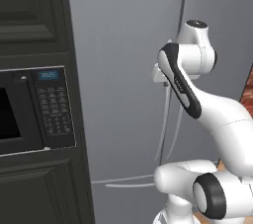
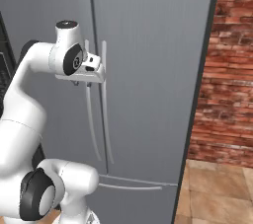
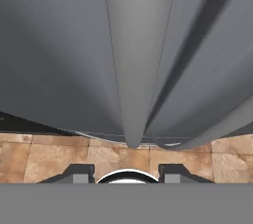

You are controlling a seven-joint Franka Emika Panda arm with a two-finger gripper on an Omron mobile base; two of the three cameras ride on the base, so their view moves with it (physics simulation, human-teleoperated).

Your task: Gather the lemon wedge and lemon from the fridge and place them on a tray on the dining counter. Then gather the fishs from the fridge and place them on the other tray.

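Note:
The grey-silver fridge (image 1: 123, 70) (image 2: 148, 30) (image 3: 54, 45) stands in front of me with both doors closed. Its two long thin curved handles (image 2: 105, 119) run down the middle seam. My gripper (image 2: 88, 79) (image 1: 165, 84) (image 3: 126, 174) is up against the upper part of the handles. In the hand view one handle (image 3: 129, 70) runs down the centre, in line with the gap between my two fingertips. The fingertips stand apart and I see no contact with it. The lemon wedge, lemon and fishs are hidden. The trays and dining counter are out of view.
A dark cabinet with a built-in microwave (image 1: 29, 109) stands directly left of the fridge. A red brick wall (image 2: 232, 70) lies to the right, with tan floor tiles (image 2: 217, 193) below it. A horizontal drawer handle (image 2: 131, 186) crosses the lower fridge.

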